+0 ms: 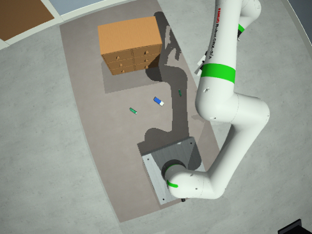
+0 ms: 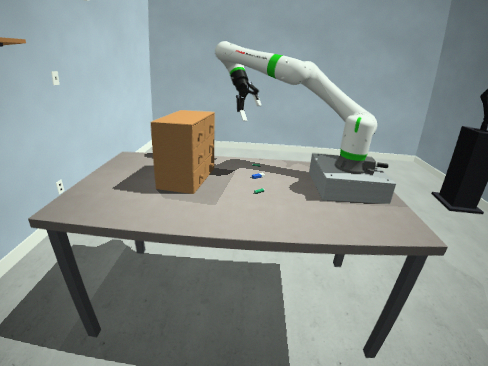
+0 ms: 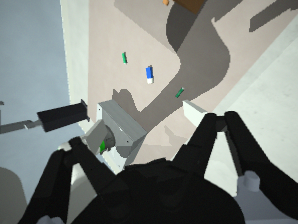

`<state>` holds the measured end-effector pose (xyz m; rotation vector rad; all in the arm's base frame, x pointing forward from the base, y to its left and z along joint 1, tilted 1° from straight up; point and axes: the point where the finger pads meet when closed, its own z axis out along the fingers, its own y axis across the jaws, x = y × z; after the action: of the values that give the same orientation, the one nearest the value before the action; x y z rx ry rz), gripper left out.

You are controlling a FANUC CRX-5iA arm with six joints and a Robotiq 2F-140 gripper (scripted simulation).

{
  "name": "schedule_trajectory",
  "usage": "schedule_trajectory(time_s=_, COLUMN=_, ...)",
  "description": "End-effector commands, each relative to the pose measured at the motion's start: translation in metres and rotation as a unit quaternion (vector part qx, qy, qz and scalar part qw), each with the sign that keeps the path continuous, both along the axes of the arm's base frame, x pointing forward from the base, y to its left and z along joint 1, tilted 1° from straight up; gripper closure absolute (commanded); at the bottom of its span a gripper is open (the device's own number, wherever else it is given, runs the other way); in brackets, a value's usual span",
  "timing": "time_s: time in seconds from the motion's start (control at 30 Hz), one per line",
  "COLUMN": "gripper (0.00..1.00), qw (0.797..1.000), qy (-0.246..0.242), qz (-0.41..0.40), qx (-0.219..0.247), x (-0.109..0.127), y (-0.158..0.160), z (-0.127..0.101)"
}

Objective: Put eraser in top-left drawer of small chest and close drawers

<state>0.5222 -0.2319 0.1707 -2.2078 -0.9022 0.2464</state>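
While end effector (image 2: 246, 104) hangs open, eraser (image 1: 158, 101) mid-table, drawers flush.

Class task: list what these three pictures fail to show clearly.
- Pincer: top view, mostly hidden under the arm.
- Chest: wrist view, cut off by the top edge.
- Two small green items: every view, too small to identify.
- Eraser: exterior view, too small for detail.

The wide-open black claw (image 2: 247, 105) hangs high, with open air below. On the grey surface (image 2: 150, 220), only two small green cylinders (image 1: 133, 110) (image 1: 179, 93) flank the blue-and-white eraser (image 1: 158, 101), at eight and two o'clock; the orange wooden chest (image 1: 129, 35) stands well apart at eleven.
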Motion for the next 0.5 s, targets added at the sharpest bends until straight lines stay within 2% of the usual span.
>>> schedule_trajectory(time_s=0.0, gripper=0.0, qw=0.999, qy=0.003, qz=-0.028, qx=-0.046, x=0.009, y=0.021, z=0.01)
schedule_trajectory(time_s=0.07, gripper=0.0, qw=0.991, qy=0.015, qz=-0.069, qx=-0.115, x=0.018, y=0.061, z=0.027)
schedule_trajectory(time_s=0.1, gripper=0.0, qw=0.991, qy=0.015, qz=-0.069, qx=-0.115, x=0.018, y=0.061, z=0.027)
schedule_trajectory(time_s=0.13, gripper=0.0, qw=0.984, qy=0.018, qz=-0.093, qx=-0.151, x=0.02, y=0.081, z=0.036)
schedule_trajectory(time_s=0.2, gripper=0.0, qw=0.984, qy=0.018, qz=-0.093, qx=-0.151, x=0.02, y=0.081, z=0.036)
schedule_trajectory(time_s=0.23, gripper=0.0, qw=0.975, qy=0.018, qz=-0.118, qx=-0.187, x=0.02, y=0.102, z=0.044)
schedule_trajectory(time_s=0.3, gripper=0.0, qw=0.975, qy=0.018, qz=-0.118, qx=-0.187, x=0.02, y=0.102, z=0.044)
schedule_trajectory(time_s=0.33, gripper=0.0, qw=0.964, qy=0.014, qz=-0.145, qx=-0.221, x=0.019, y=0.122, z=0.053)
schedule_trajectory(time_s=0.37, gripper=0.0, qw=0.964, qy=0.014, qz=-0.145, qx=-0.221, x=0.019, y=0.122, z=0.053)
schedule_trajectory(time_s=0.4, gripper=0.0, qw=0.952, qy=0.007, qz=-0.173, qx=-0.253, x=0.016, y=0.141, z=0.061)
schedule_trajectory(time_s=0.47, gripper=0.0, qw=0.952, qy=0.007, qz=-0.173, qx=-0.253, x=0.016, y=0.141, z=0.061)
